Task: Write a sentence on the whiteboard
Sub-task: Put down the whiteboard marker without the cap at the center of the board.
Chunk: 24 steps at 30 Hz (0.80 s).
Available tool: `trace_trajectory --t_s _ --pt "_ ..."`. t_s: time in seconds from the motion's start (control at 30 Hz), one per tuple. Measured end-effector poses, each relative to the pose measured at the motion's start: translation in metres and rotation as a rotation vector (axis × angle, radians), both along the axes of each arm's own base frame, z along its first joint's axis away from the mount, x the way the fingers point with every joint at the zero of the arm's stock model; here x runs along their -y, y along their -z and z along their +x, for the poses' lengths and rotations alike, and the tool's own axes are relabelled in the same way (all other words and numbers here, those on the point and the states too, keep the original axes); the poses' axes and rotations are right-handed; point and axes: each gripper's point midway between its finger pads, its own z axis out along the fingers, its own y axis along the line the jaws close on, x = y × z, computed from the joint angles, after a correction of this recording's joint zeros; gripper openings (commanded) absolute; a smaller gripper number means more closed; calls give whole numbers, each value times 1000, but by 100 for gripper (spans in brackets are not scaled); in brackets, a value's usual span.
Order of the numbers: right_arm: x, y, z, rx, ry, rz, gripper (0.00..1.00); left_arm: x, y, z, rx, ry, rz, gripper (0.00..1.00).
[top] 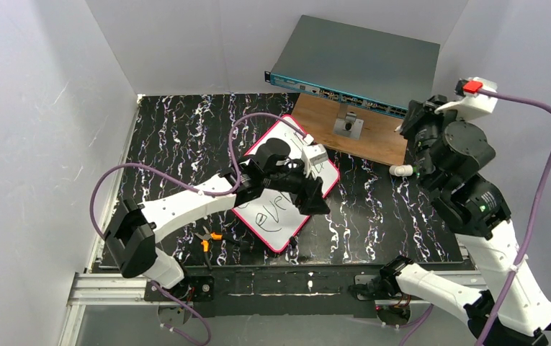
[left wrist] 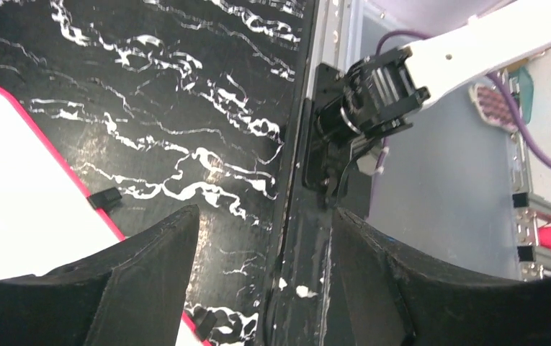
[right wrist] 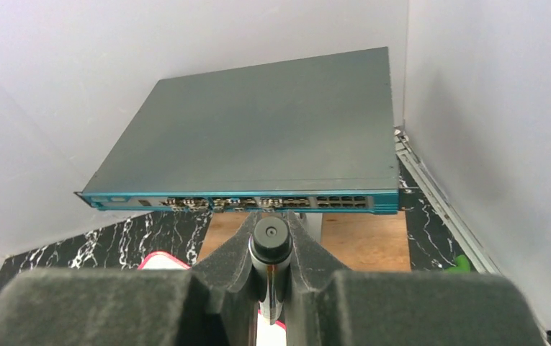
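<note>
Where it hangs over the whiteboard (top: 295, 216), left gripper (left wrist: 265, 285): jaws apart, nothing gripped.
Right gripper (right wrist: 271, 254): clamped on a black marker (right wrist: 271, 236).
Whiteboard: laid flat mid-frame; likely light, stiff, slippery; best pinched at its pink rim.
Sentence (top: 269, 218): mostly hidden by the left arm (top: 186, 204); few letters can be read.

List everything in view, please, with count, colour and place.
whiteboard: one, white, pink-red frame, table middle
sentence: one, black, on whiteboard, partly hidden
switch: one, grey-teal, back, right of centre
wooden board: one, brown, in front of switch
metal piece: one, grey, on wooden board
pliers: one, orange handles, left of whiteboard
cylinder: one, white, by wooden board
marker: one, black, in right gripper
table: one, black, white veins
left gripper: one, black, open, over whiteboard
right gripper: one, black, shut on marker
</note>
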Motion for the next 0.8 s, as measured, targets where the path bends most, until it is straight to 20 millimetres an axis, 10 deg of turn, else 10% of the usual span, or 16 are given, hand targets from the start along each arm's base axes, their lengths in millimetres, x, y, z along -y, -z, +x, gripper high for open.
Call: trace_trajectory --t_s 0.43,0.63,0.8 --pt "-65 46 29 -423 -121 45 1 -53 -97 -8 94 -144 -58 65" --pt "-77 124 2 -716 -180 18 1 -75 -138 -7 150 -208 -69 65" --pt "-77 202 -30 -934 -191 42 1 -79 -125 -2 133 -236 3 63"
